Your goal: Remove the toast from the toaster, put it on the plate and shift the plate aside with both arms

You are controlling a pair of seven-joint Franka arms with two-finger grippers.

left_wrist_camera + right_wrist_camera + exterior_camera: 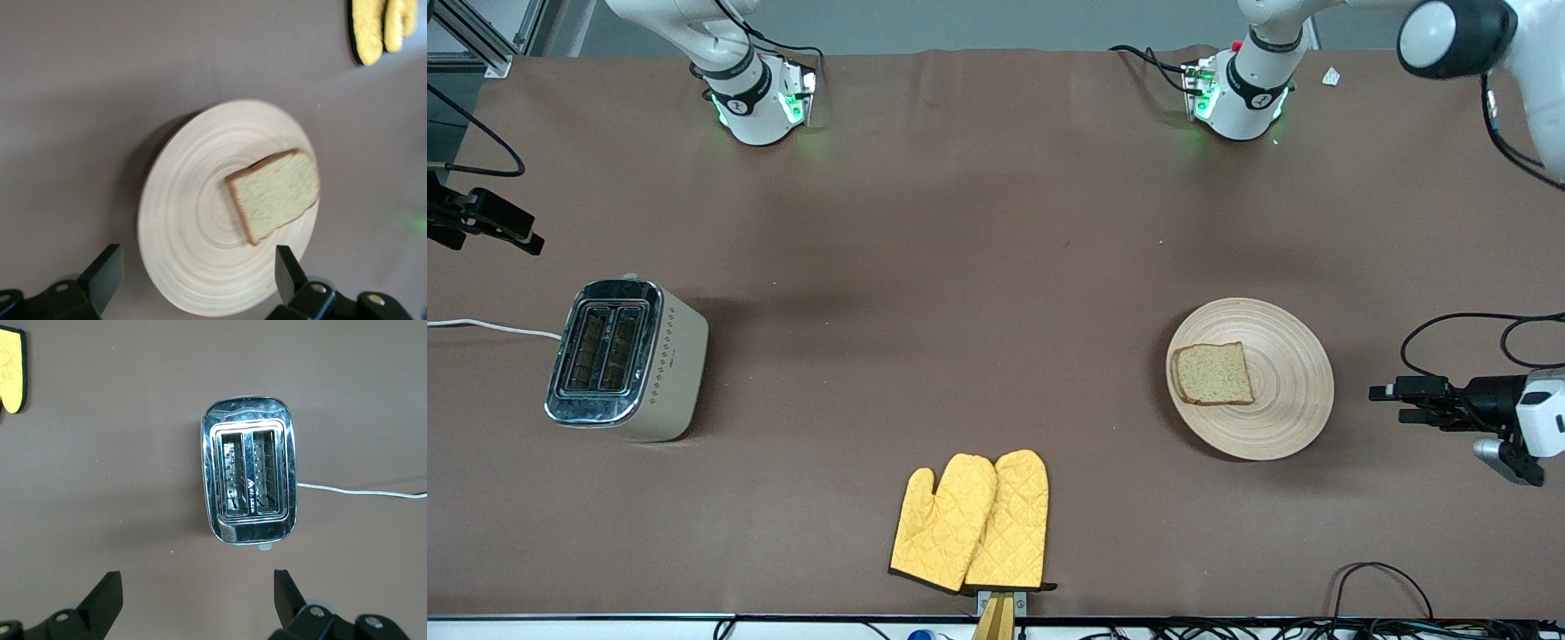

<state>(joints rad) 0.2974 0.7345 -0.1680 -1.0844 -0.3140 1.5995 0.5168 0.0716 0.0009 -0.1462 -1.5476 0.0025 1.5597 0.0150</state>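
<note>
The left gripper (pixel 1385 402) was seen released, its two black fingers (pixel 107 269) spread wide, raised well above the table beside the round light wooden plate (pixel 1285 404) at the left arm's end of the table; nothing was held. The squarish slice of light brown toast (pixel 1212 373) was lying flat on the plate, off centre, toward the rim that faces the right arm's end. The right gripper (pixel 494 220) was also seen released and empty, waiting above the table at the right arm's end, and the cream-beige toaster with the chrome top (pixel 627 360) was viewed from it with both slots empty.

One risk was judged to be the toast itself: because it was placed close to the rim, it could be slid off if the plate were pushed or tilted quickly. A second risk was the thin flat rim, which could be missed or only pinched at the edge, so the plate could be tipped.

Much bare brown table (pixel 978 267) was left around the plate. The pair of yellow quilted oven mitts (pixel 971 522) was lying nearer to the front camera, well apart from the plate, close to the table's edge. The toaster's white cord (pixel 489 327) was stretched toward the table's end.
</note>
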